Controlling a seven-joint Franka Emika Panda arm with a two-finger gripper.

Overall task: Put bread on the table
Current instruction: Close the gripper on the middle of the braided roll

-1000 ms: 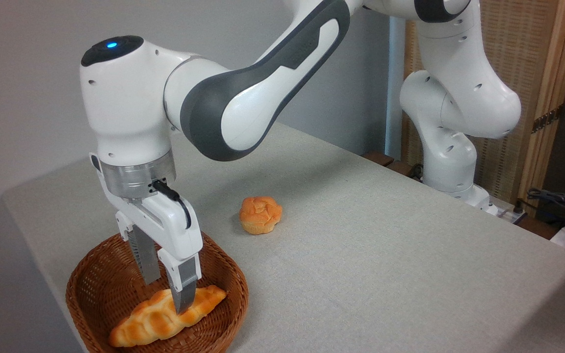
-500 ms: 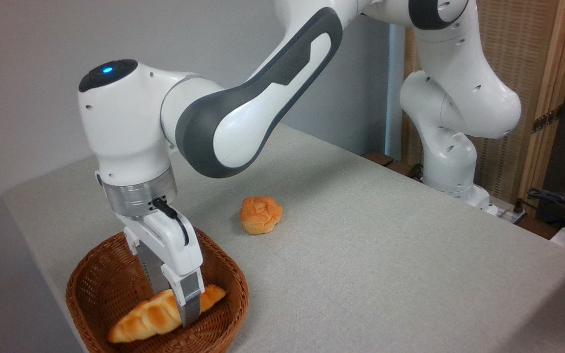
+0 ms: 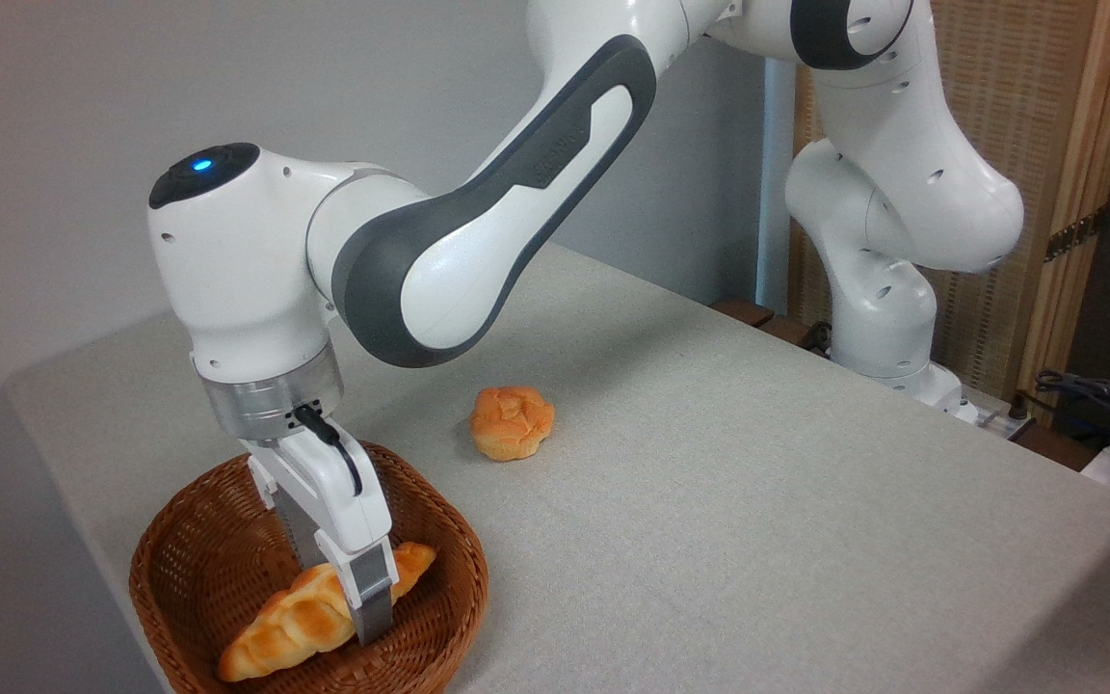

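The bread (image 3: 290, 622), a long braided golden loaf, lies slanted in the brown wicker basket (image 3: 138, 578) at the table's (image 3: 709, 501) front left corner. My gripper (image 3: 343, 602) reaches down into the basket, open, with one finger on each side of the loaf's right half. The near finger (image 3: 374, 602) stands in front of the loaf and hides part of it. The far finger's tip is hidden behind the loaf. Whether the fingers press on the loaf cannot be made out.
A small round orange bun (image 3: 512, 422) sits on the cloth behind and to the right of the basket. The arm's base (image 3: 887, 337) stands at the table's far right edge. Cables (image 3: 1095, 395) lie off the table at the right.
The gripper has come down into the basket until its fingers straddle the loaf. The loaf's right tip has shifted slightly upward and leftward.
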